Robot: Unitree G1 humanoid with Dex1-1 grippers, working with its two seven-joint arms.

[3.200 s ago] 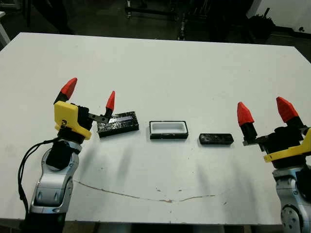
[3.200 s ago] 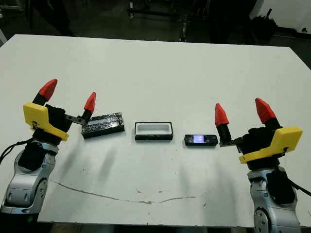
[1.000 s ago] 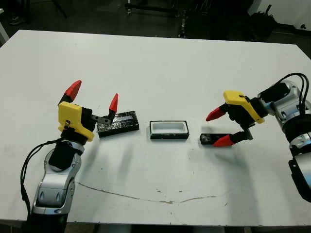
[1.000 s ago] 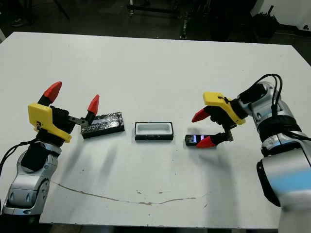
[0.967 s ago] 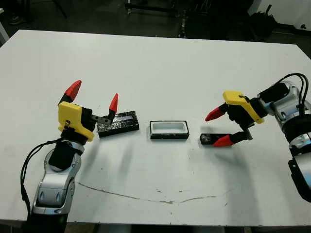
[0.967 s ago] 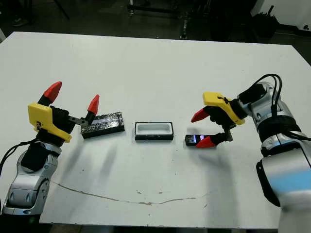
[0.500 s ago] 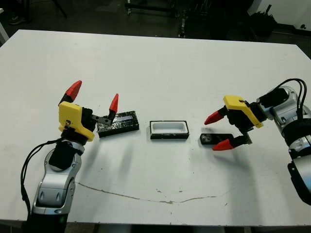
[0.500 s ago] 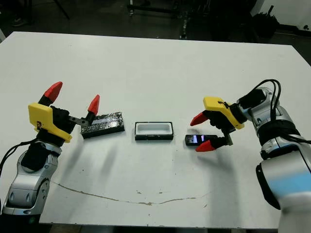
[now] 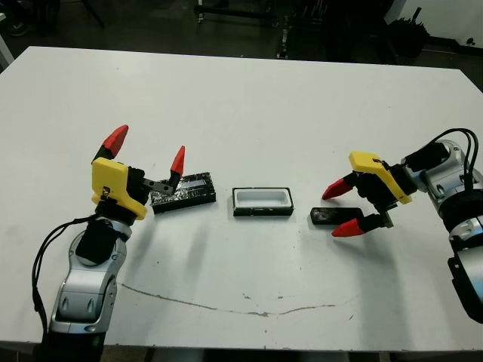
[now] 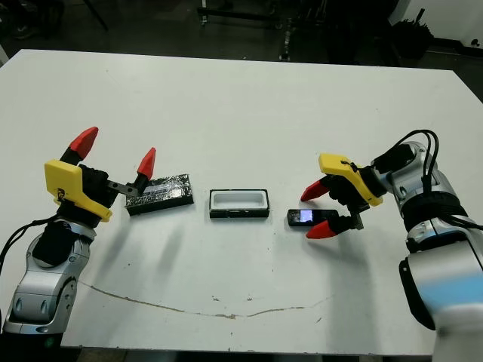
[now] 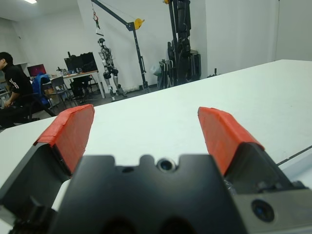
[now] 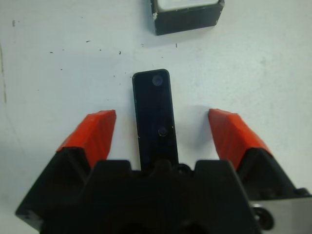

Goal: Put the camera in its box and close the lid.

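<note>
1. Camera (image 12: pixel 155 117) lies flat on the table (image 9: pixel 249 113), lengthwise between the two red fingers (image 12: pixel 95 132) of the right hand (image 9: pixel 345 207), which is spread wide and touches neither long side.
2. In the right wrist view the bar sits a little nearer one finger than the other, so the grasp looks slightly off-centre; my judgement is that a small sideways correction before closing would keep the bar from twisting.
3. Closing across the narrow width, low and close to the table, seems the safest grip, since the glossy surface will probably slip under a high pinch.
4. Just beyond the camera's far end stands the box (image 9: pixel 262 201), open, white lining up, with a small gap between the two; the carry is short and the bar is already roughly in line with the tray.
5. Further along the same row lies the lid (image 9: pixel 183 191), flat, well apart from the camera.
6. Beside the lid hovers the left hand (image 9: pixel 148 154), also spread wide and holding nothing, one fingertip just at the lid's near end.
</note>
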